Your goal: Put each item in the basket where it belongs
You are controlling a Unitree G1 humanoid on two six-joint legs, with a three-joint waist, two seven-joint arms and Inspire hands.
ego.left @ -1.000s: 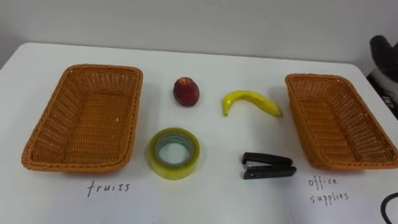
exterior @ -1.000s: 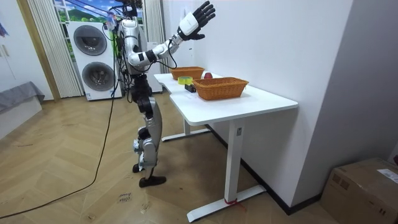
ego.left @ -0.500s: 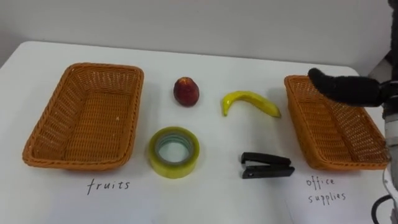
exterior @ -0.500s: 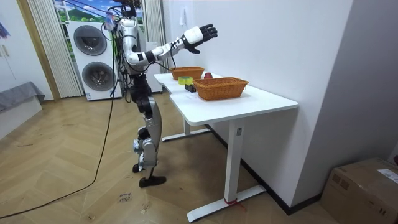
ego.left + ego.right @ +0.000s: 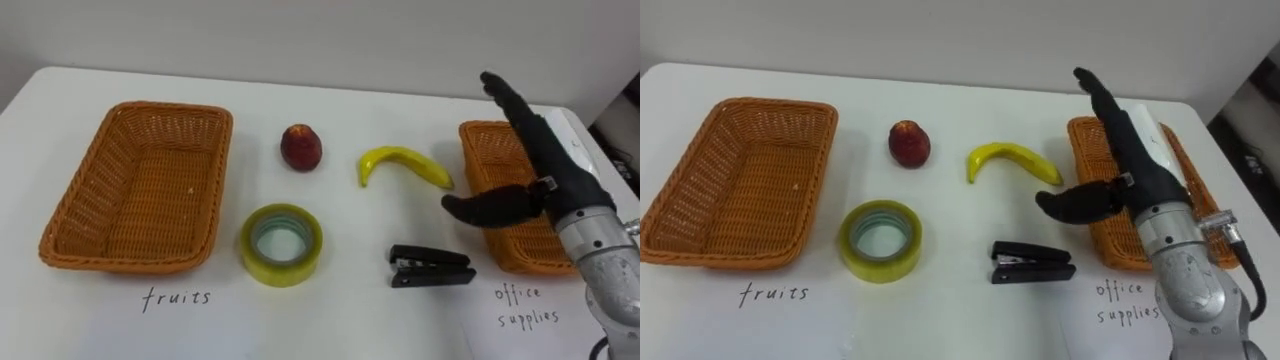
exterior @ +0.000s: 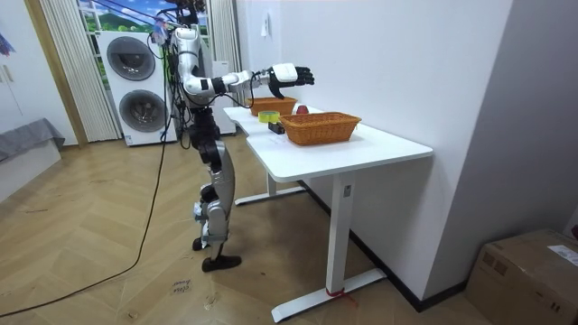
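Note:
On the white table (image 5: 330,110) lie a red peach (image 5: 300,148), a yellow banana (image 5: 402,163), a roll of yellow tape (image 5: 281,245) and a black stapler (image 5: 432,267). An empty wicker basket (image 5: 140,188) stands at the left above the word "fruits". A second wicker basket (image 5: 500,160) stands at the right above "office supplies". My right hand (image 5: 535,160) hovers open over the right basket's near-left part, fingers straight and thumb pointing left toward the banana and stapler. It holds nothing. In the room view the right hand (image 6: 287,75) is stretched out above the table.
Handwritten labels "fruits" (image 5: 176,297) and "office supplies" (image 5: 525,305) mark the table's front. A wall runs behind the table. In the room view I stand at the table's long side, with washing machines (image 6: 135,86) behind me.
My right arm has swung down from high above the table. The open hand now hangs low over the right basket, turned thumb-left. The things on the table lie as before.

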